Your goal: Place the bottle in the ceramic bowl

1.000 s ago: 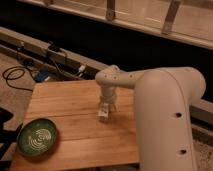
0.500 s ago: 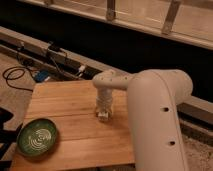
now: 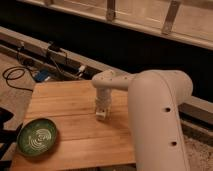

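The ceramic bowl (image 3: 36, 136) is dark green with pale swirl lines and sits empty at the front left corner of the wooden table (image 3: 65, 100). My gripper (image 3: 102, 114) points straight down at the table's middle right, well to the right of the bowl and farther back. A small white shape (image 3: 102, 117) at its lower end touches the wood. It may be the bottle, but I cannot tell it apart from the gripper. My thick white arm (image 3: 155, 115) fills the right side and hides the table's right part.
Black cables (image 3: 17, 75) and a blue object (image 3: 42, 76) lie on the floor behind the table's left side. A dark ledge and a long window wall (image 3: 150, 20) run along the back. The table's front edge is near the bowl.
The arm's bulky forearm has swung left. The gripper has stayed at almost the same spot over the table. The bowl has not moved.
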`<state>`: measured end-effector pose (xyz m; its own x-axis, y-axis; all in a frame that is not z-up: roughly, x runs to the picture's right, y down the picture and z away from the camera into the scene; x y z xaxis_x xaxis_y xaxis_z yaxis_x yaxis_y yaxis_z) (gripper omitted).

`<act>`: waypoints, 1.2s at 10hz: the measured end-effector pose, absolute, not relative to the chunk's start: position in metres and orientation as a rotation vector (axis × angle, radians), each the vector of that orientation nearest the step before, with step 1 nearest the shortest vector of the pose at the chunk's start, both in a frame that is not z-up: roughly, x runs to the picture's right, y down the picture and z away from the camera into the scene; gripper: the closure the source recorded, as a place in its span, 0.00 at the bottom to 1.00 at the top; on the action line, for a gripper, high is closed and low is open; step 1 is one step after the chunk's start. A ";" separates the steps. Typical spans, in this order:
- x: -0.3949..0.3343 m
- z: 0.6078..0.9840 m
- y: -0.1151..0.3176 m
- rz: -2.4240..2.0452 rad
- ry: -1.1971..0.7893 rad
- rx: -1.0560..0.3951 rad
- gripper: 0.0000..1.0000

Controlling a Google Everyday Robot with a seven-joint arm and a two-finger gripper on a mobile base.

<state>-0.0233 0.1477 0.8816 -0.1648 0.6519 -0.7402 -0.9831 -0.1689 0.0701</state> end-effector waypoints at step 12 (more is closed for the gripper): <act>-0.138 0.746 0.087 1.325 0.460 -0.612 1.00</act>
